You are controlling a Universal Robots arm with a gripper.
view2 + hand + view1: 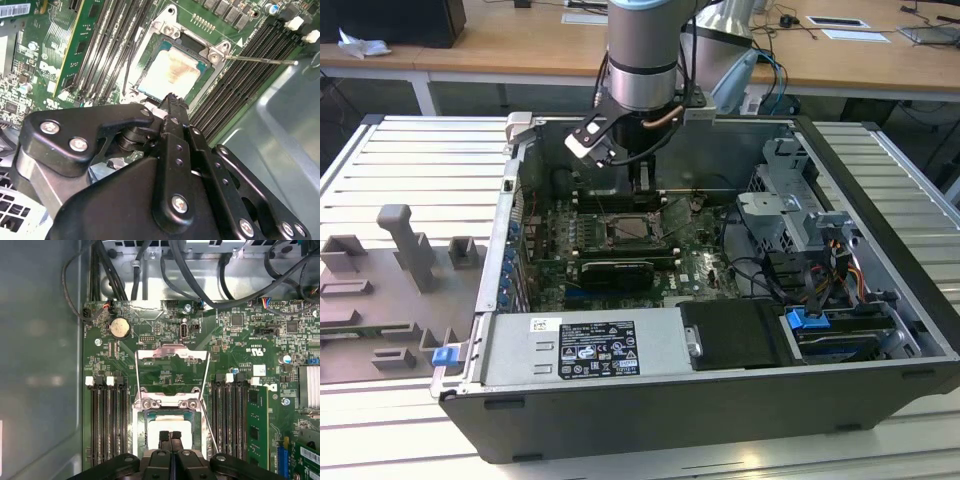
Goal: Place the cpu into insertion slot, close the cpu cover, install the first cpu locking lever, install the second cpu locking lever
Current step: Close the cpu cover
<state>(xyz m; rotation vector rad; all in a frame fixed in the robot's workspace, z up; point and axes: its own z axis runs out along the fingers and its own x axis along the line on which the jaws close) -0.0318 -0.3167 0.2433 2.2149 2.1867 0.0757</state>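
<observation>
cpu (172, 70) in insertion slot (167, 403) (cpu cover (172, 354) open), closed claw (170, 435) above

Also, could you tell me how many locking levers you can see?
2: the first lever runs along one side of the insertion slot, the second lever along the opposite side.

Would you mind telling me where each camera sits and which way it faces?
Exterior view: off the arm, angled down into the open computer case; the arm reaches down into it, the gripper above the motherboard.
First wrist view: on the wrist, looking squarely down at the motherboard; the shut fingers show in front of the cpu.
Second wrist view: on the wrist, looking obliquely past the gripper toward the cpu.
Shared: both wrist views show the cpu seated in the insertion slot, cpu cover open.
</observation>
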